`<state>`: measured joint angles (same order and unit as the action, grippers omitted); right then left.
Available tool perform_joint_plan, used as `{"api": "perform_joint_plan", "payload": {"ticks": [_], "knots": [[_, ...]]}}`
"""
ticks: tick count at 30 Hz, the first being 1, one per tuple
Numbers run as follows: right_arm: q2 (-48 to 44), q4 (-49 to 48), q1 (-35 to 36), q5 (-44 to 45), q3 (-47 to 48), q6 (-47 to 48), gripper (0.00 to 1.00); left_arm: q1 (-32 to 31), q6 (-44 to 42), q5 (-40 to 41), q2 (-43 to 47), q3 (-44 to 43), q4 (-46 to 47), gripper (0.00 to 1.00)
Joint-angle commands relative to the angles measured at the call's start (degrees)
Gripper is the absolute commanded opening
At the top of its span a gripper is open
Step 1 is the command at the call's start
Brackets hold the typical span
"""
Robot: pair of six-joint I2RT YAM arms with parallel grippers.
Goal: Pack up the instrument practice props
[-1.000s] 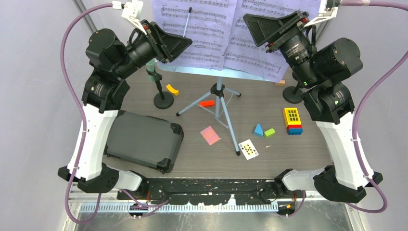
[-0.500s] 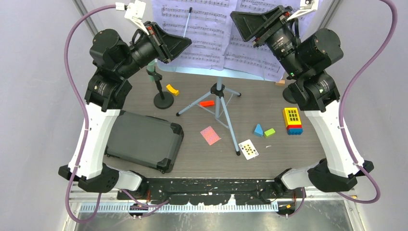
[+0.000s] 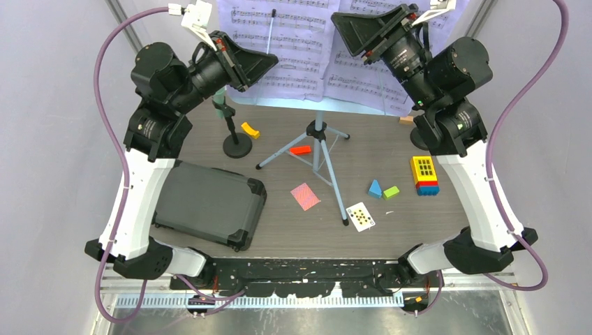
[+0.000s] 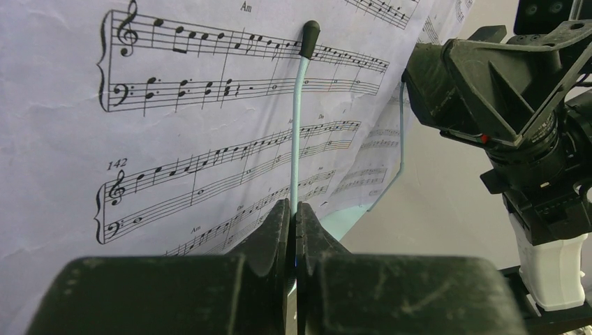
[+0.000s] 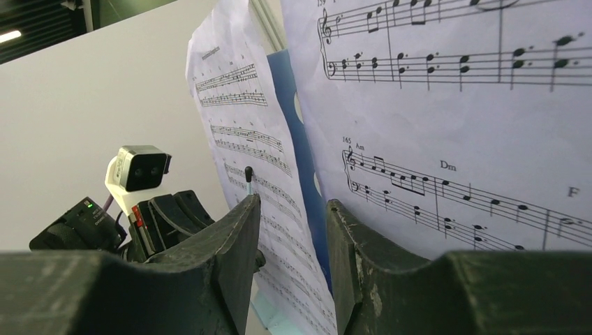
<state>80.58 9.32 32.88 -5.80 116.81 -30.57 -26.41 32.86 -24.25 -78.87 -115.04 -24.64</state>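
Note:
The pale blue music rack [image 3: 307, 103] stands on tripod legs [image 3: 319, 150] at the back, holding lilac sheet-music pages [image 3: 293, 42]. My left gripper [image 3: 272, 61] is shut on the rack's thin page-holder wire [image 4: 297, 139], low on the left page [image 4: 174, 125]. My right gripper [image 3: 336, 19] is high at the right page [image 5: 454, 139]. Its jaws [image 5: 293, 209] stand apart, and the rack's blue edge [image 5: 300, 167] shows in the gap beyond them. A green microphone [image 3: 222, 106] stands on a black round-based pole [image 3: 237, 146] under the left arm. Another black base [image 3: 421, 138] peeks out below the right arm.
A dark closed case [image 3: 209, 202] lies at the front left. Two playing cards [image 3: 305, 196] [image 3: 361, 216] lie near the tripod's front leg. Small blocks are scattered: yellow [image 3: 250, 130], red [image 3: 301, 149], blue and green [image 3: 382, 190], and a stacked one [image 3: 425, 174].
The left jaws have closed onto the page-holder wire. The right arm has swung left and further back, up to the right page, with its jaws a little narrower.

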Motion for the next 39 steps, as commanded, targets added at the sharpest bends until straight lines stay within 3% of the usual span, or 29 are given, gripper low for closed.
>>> {"api": "perform_joint_plan", "payload": {"ticks": [1,10,23,31,39], "knots": [[0.64,-3.48,0.25,-2.77,2.32,-0.86,0.45,-0.22,1.42,-0.63,1.23,0.63,4.20,0.00],[1.78,-3.52,0.24,-3.25,2.93,-1.31,0.44,-0.22,1.92,-1.04,1.54,1.52,4.97,0.00],[2.91,-4.26,0.24,-3.98,3.51,-1.49,0.17,-0.22,2.30,-2.14,2.41,3.23,7.15,0.00],[1.17,-7.79,0.25,-3.73,-0.23,-0.40,0.01,-0.22,2.05,-3.65,5.80,7.61,13.12,0.00],[-1.54,-13.44,0.25,-4.56,-3.60,0.87,0.00,-0.22,0.95,-3.00,9.03,11.19,17.24,0.00]]}}
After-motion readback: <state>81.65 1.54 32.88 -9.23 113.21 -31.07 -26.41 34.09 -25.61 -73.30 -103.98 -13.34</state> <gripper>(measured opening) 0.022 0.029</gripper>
